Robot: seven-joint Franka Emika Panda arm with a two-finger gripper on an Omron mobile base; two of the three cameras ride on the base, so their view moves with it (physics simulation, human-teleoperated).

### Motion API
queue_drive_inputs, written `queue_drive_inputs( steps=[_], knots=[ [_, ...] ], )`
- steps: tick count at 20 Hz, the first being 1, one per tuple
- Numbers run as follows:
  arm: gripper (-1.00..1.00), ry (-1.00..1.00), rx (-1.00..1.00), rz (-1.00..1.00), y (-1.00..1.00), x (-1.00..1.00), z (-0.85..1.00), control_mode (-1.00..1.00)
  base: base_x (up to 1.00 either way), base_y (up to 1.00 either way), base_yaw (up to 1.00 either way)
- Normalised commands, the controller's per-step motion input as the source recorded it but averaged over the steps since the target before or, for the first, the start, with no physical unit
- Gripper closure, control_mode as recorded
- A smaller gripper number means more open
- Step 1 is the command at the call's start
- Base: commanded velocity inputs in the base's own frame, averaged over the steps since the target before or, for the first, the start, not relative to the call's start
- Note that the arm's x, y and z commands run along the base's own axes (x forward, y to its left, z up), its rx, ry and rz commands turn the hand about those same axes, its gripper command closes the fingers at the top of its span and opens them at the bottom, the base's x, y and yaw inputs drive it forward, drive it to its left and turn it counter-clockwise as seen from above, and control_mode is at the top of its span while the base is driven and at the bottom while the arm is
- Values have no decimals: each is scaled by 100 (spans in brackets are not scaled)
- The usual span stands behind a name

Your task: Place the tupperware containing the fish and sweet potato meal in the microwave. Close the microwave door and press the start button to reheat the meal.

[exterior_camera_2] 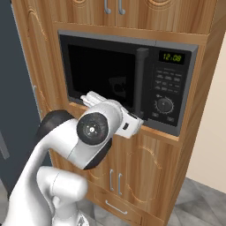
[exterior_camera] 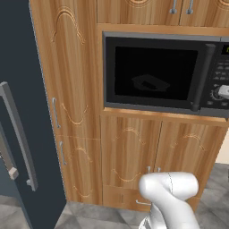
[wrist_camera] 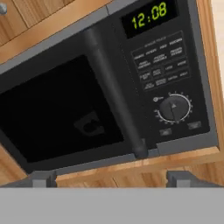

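Observation:
The microwave (exterior_camera: 163,74) is built into the wooden cabinet wall, and the microwave door (wrist_camera: 57,118) is shut. Through its black window the tupperware (exterior_camera: 150,83) shows as a low pale angular outline inside, also faint in the right base view (exterior_camera_2: 117,87) and the hand view (wrist_camera: 89,124). My gripper (wrist_camera: 113,179) is open and holds nothing. It hangs just in front of the oven's lower edge, below the thick bar handle (wrist_camera: 113,92) and the control panel (wrist_camera: 168,65). The dial (wrist_camera: 174,108) sits up and to the right of the fingertips.
A tall blue-grey door (exterior_camera: 18,112) with a grey bar handle stands close on the left. Wooden cabinet doors (exterior_camera: 129,156) lie below the oven, and more cabinets above it. My white arm (exterior_camera_2: 88,132) rises in front of the lower cabinets. A beige wall (exterior_camera_2: 207,145) is at the right.

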Motion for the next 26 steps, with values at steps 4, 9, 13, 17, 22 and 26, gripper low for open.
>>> queue_drive_inputs(
  steps=[4,9,13,17,22,26],
  knots=[
    [-100,-8,39,0,-17,-38,-17,-100,0,0,0],
    [-100,0,22,-1,-3,-43,-23,-100,0,0,0],
    [100,2,10,-6,0,-7,-19,-100,0,0,0],
    [100,1,5,-2,0,-1,-11,-100,0,0,0],
    [100,0,5,-1,0,4,-4,-100,0,0,0],
    [100,0,25,-15,0,37,0,-100,0,0,0]
  ],
)
